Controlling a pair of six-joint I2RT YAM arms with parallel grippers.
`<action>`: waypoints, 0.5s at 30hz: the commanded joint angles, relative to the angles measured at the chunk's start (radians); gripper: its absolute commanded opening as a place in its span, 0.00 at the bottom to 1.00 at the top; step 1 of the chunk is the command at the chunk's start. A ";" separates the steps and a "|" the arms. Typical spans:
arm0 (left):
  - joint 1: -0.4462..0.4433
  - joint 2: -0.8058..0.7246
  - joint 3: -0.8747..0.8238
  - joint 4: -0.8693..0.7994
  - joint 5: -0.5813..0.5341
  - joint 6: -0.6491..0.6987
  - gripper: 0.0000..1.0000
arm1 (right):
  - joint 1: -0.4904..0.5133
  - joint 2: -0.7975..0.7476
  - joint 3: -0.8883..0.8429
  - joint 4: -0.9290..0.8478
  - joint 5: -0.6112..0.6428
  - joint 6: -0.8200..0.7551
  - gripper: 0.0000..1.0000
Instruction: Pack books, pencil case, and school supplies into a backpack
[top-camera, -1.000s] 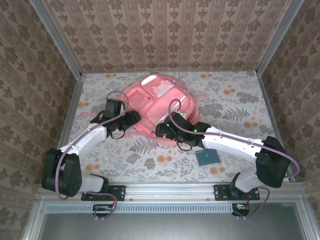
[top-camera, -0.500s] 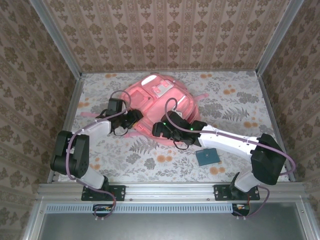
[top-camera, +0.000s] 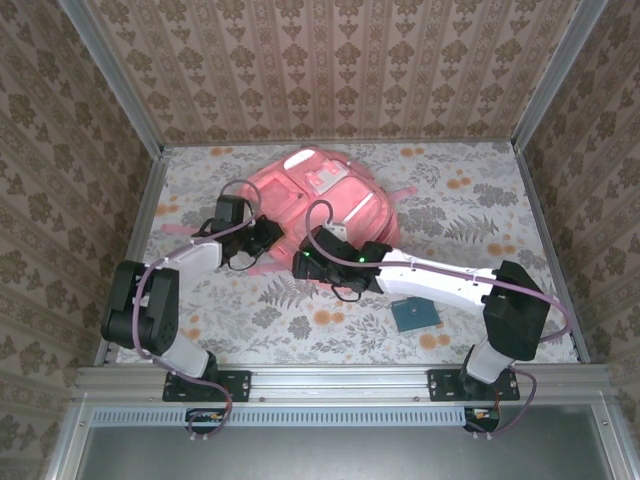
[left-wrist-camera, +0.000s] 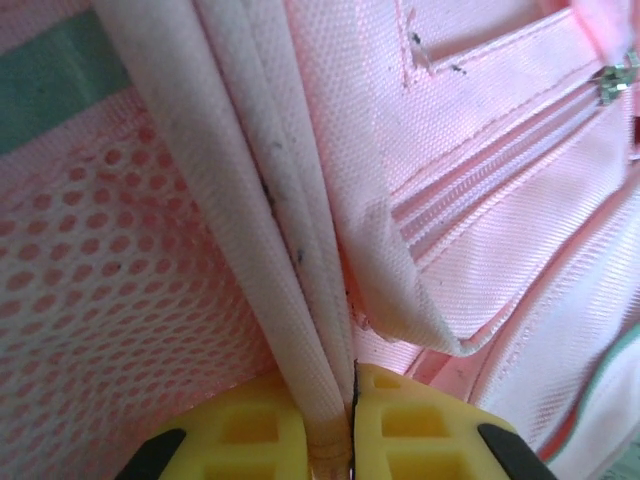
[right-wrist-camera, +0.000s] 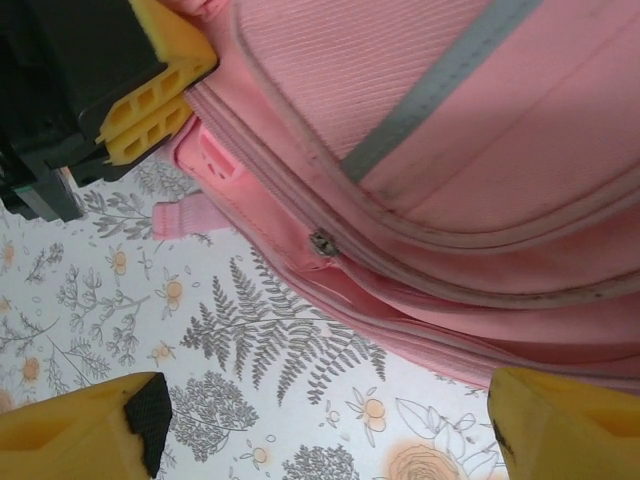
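Salmon-pink fabric backpack (top-camera: 330, 195), upper centre: soft and limp, we judge. Left gripper (left-wrist-camera: 350, 430) pinches its white piping (left-wrist-camera: 250, 200); right gripper (right-wrist-camera: 320, 430) spread below small metal zipper pull (right-wrist-camera: 322, 243), our likeliest hold.

The left tool (left-wrist-camera: 352, 405) is clamped closed, the right tool (right-wrist-camera: 325, 420) spread wide open.

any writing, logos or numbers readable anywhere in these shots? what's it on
No text can be read in these pictures.
White patch on the backpack: any print is too small and washed out to read.
Small teal book: anything on its cover is too small to make out.
Close-up wrist views of the backpack's pink fabric: plain weave and stitching, no lettering.
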 joint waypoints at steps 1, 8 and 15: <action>0.002 -0.088 0.001 0.020 0.028 0.016 0.08 | 0.031 0.041 0.062 -0.074 0.108 0.019 0.76; 0.001 -0.145 0.005 0.009 0.060 -0.011 0.05 | 0.056 0.105 0.105 -0.052 0.114 0.141 0.55; -0.005 -0.170 0.016 0.002 0.073 -0.025 0.04 | 0.042 0.181 0.157 -0.043 0.107 0.221 0.35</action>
